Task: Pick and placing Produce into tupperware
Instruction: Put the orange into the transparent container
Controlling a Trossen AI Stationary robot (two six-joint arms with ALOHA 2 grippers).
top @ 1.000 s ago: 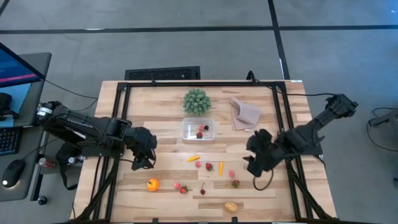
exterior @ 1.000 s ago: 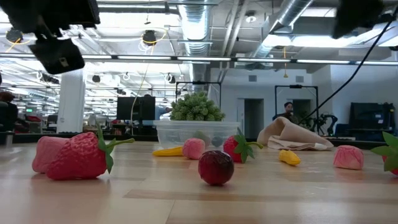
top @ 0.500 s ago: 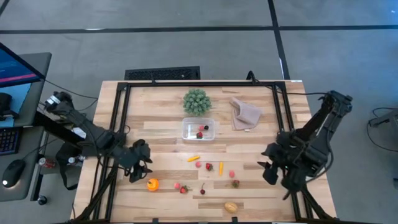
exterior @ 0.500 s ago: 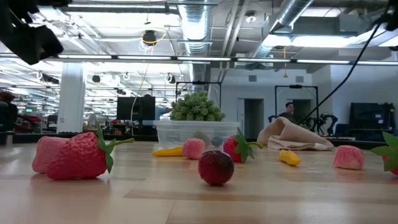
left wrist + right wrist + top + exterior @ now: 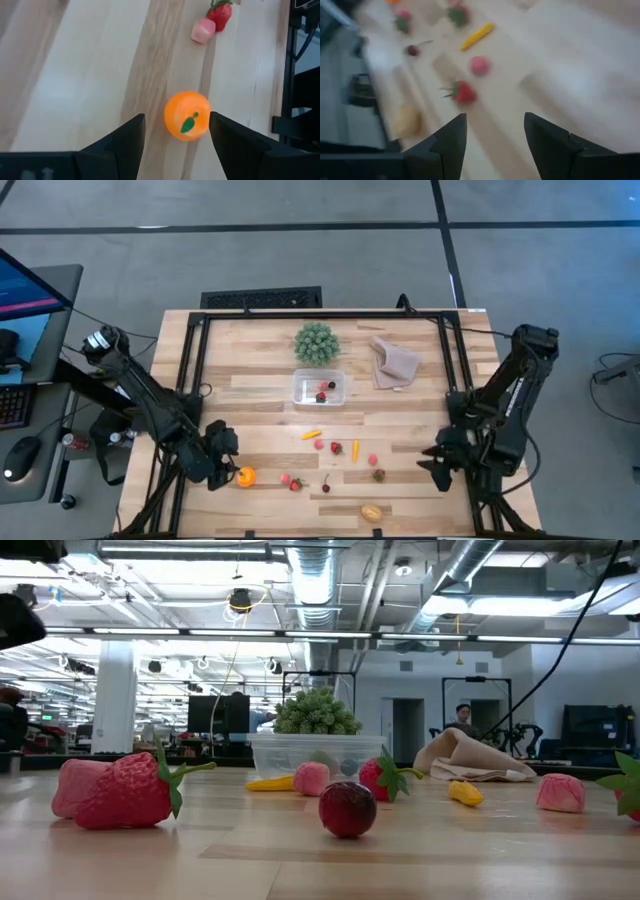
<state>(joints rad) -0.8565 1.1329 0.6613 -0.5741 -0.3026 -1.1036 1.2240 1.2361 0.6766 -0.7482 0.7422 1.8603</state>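
Note:
The clear tupperware (image 5: 319,389) stands mid-table on its base, with a red piece and a dark piece inside; the low view shows it as well (image 5: 315,753). Several tiny produce pieces lie on the wood nearer the near edge, among them an orange (image 5: 245,476), a strawberry (image 5: 337,448) and a yellow piece (image 5: 371,512). My left gripper (image 5: 222,465) is open and low, just left of the orange. In its wrist view the orange (image 5: 187,115) lies on the table between the fingertips (image 5: 177,116). My right gripper (image 5: 432,460) hangs open near the right rail (image 5: 495,120).
A green spiky plant (image 5: 316,342) stands beyond the tupperware, and a beige cloth (image 5: 396,363) lies to its right. Black frame rails (image 5: 190,380) run along the table's left and right sides. A keyboard and a monitor sit off the table on the left.
My left gripper has moved toward the near edge and down, to the orange. My right gripper has drawn back toward the table's right and near edges, away from the produce. No produce has moved.

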